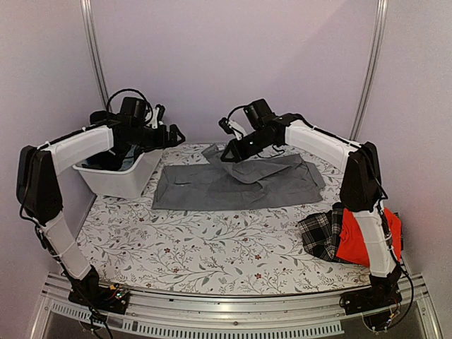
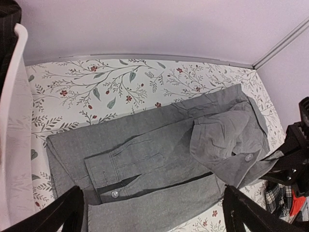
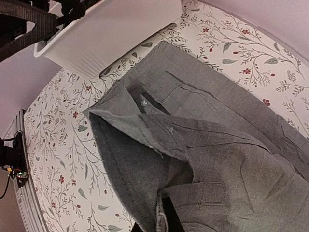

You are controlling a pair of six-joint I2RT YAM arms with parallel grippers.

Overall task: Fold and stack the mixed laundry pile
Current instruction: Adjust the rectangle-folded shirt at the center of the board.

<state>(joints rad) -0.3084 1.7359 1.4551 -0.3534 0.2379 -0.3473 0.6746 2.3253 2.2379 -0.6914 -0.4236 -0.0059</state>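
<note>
A grey long-sleeved shirt [image 1: 233, 185] lies spread flat across the back middle of the table. My right gripper [image 1: 227, 152] is shut on a lifted fold of it near the middle; in the right wrist view [image 3: 166, 220] the grey cloth [image 3: 145, 159] hangs bunched from the closed fingers. My left gripper [image 1: 173, 134] hovers over the tub's right end, open and empty. In the left wrist view [image 2: 153, 193] its fingers [image 2: 63, 212] stand wide apart above the shirt's buttoned cuff [image 2: 123, 166]. Plaid cloth [image 1: 321, 233] and a red shirt [image 1: 360, 236] lie at the right front.
A white plastic tub [image 1: 123, 180] stands at the back left with dark garments [image 1: 106, 161] inside; its wall shows in the left wrist view [image 2: 14, 121] and in the right wrist view [image 3: 106, 34]. The floral tabletop [image 1: 212, 247] shows bare in front of the shirt.
</note>
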